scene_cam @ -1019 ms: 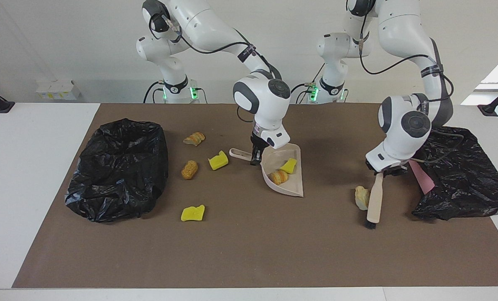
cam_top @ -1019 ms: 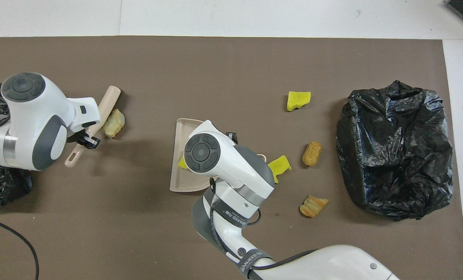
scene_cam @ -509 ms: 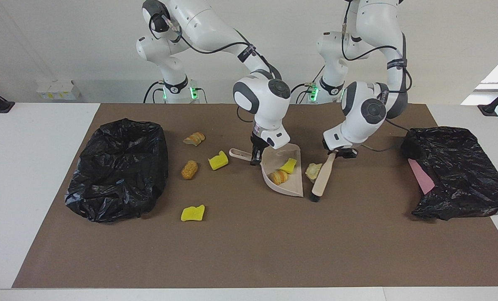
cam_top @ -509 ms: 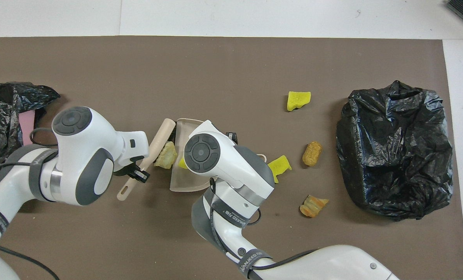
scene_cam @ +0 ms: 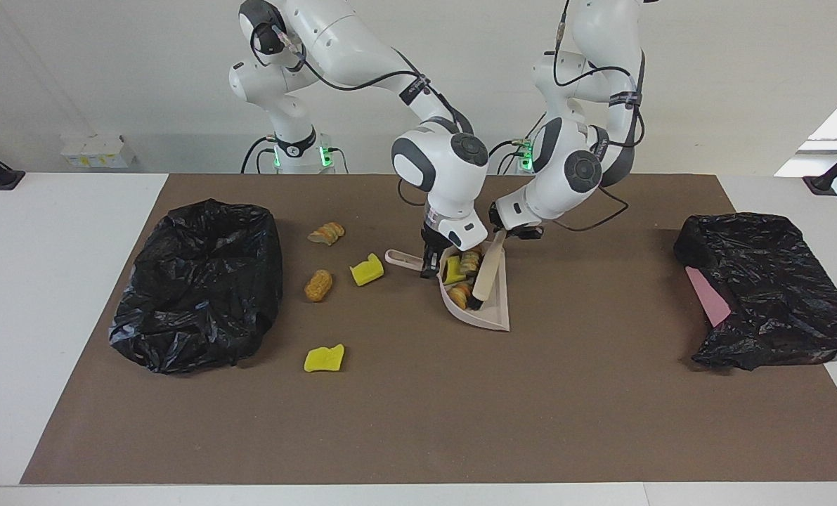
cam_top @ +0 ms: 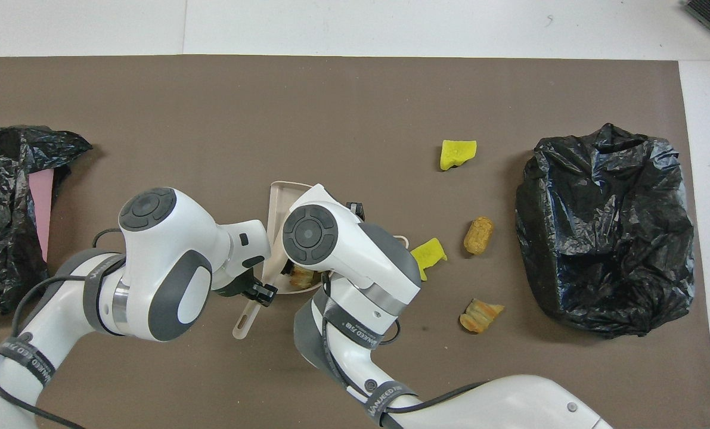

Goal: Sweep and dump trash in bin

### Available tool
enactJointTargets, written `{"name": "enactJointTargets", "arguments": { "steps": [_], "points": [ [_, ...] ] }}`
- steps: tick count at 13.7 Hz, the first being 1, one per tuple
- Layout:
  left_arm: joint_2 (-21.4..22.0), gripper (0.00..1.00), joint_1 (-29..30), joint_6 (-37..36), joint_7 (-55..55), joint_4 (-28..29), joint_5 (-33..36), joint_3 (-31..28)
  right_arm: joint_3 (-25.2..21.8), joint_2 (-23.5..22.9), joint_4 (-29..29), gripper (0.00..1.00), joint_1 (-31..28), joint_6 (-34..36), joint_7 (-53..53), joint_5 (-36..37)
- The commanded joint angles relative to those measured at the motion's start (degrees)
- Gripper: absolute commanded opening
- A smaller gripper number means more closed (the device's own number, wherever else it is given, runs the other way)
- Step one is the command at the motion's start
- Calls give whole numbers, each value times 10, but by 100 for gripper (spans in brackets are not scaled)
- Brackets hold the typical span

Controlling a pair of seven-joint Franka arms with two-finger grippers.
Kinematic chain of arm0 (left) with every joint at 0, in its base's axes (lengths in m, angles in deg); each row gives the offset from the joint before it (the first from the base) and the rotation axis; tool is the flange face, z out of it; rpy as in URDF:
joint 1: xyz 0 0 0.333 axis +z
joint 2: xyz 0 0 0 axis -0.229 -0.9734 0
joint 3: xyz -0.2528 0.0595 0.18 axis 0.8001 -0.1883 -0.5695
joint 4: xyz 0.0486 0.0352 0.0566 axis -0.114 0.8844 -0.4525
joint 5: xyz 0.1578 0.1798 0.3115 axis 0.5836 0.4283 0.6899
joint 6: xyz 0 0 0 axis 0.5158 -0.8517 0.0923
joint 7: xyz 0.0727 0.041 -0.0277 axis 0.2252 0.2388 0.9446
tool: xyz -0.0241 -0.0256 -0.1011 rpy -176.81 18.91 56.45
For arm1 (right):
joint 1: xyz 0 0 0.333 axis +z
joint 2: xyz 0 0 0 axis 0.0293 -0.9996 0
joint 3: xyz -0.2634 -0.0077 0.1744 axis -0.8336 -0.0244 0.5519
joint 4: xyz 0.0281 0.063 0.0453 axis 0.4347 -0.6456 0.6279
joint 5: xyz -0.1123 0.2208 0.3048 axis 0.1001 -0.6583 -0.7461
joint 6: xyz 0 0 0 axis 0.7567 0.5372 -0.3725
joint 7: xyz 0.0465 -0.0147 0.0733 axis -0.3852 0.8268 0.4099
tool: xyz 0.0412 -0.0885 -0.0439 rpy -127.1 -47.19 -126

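Arms: glossy white rounded shells, dark grey joint caps and bands
Cables: black, strapped along the forearms
Bases: green lights glowing
Wrist straps: black, white lettering

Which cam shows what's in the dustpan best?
The facing view: the dustpan lies open, with trash and the brush inside. Overhead, the right arm's wrist covers most of it; its left part still shows.

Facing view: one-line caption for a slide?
Left gripper sweeps the hand brush into the dustpan held by the right gripper.
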Motion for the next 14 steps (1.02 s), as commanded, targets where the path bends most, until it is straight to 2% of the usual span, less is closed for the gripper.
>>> {"name": "enactJointTargets", "arguments": {
  "steps": [1,3,5,7,10,14],
  "points": [
    [13,0,39,-30,26,-16,-5,-12,3,-4,1,0,-8,-21,6,19],
    [20,0,61,-65,45,-35,5,-13,3,1,1,0,-13,-28,19,18],
    [40,0,60,-95,104,-54,71,-13,3,11,0,0,-25,-27,23,16],
    [63,0,54,-120,147,-54,94,-13,3,31,-6,0,-29,-20,35,15],
    [85,0,46,-155,200,-44,97,-6,4,102,-58,0,-68,-21,65,14],
    [119,0,-36,-138,298,2,97,-5,3,188,-105,0,-136,3,130,-8]
  ]
}}
